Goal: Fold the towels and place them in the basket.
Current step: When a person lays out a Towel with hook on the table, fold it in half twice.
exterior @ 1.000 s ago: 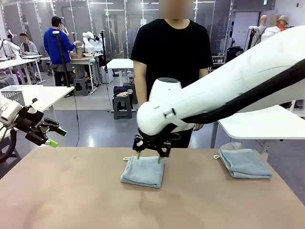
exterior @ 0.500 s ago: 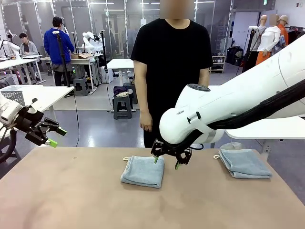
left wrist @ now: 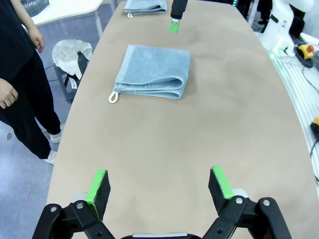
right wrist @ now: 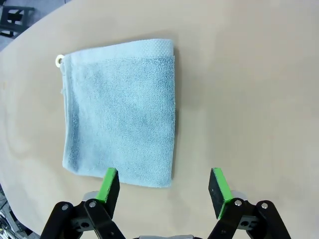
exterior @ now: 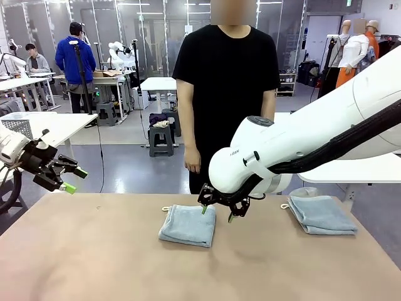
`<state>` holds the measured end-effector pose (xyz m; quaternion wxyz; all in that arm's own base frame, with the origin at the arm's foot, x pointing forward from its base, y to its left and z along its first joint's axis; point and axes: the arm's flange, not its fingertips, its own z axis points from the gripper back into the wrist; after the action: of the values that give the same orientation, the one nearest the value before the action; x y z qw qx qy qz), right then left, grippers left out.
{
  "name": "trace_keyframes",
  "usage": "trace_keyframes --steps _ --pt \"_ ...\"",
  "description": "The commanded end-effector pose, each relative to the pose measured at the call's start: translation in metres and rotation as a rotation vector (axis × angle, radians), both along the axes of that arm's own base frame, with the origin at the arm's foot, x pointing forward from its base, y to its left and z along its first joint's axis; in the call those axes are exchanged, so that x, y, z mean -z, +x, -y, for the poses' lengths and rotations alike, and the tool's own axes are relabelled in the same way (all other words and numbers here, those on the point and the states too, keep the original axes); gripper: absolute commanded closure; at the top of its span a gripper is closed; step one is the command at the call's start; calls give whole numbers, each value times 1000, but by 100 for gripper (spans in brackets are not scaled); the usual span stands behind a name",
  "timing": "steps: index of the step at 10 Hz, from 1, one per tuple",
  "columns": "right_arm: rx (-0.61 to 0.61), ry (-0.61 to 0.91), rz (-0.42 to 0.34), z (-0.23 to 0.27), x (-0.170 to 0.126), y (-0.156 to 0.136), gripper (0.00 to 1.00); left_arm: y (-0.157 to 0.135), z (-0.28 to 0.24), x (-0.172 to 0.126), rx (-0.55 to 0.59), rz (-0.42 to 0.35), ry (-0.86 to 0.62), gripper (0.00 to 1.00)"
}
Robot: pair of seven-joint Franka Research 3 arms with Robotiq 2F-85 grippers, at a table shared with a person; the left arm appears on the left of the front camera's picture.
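Right gripper (exterior: pixel 215 214) hangs wide open and empty just above the right edge of the folded towel (exterior: pixel 188 225) at mid-table. Left gripper (exterior: pixel 70 179), also spread and empty, sits far left, well apart. A second folded towel (exterior: pixel 322 214) lies far right.

A large workroom is seen beyond the brown table (exterior: pixel 94 251). The floor (exterior: pixel 125 169) is covered in glossy blue-grey material, on which the ceiling light is reflected. Glass partitions (exterior: pixel 150 37) are set along the far wall. White tables (exterior: pixel 156 83) are placed about (one (exterior: pixel 351 164) at the right), and a grey stool (exterior: pixel 161 139) piled with cloth is found behind.
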<state>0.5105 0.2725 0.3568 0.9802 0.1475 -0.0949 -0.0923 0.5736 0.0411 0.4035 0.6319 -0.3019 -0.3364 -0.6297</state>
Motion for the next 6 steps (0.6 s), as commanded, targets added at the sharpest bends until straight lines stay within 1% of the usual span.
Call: trace_keyframes --steps 1,6 --pt "3 1 3 0 -4 -3 10 -1 0 -3 2 5 0 0" --pt "3 1 3 0 -4 -3 10 -1 0 -3 2 5 0 0"
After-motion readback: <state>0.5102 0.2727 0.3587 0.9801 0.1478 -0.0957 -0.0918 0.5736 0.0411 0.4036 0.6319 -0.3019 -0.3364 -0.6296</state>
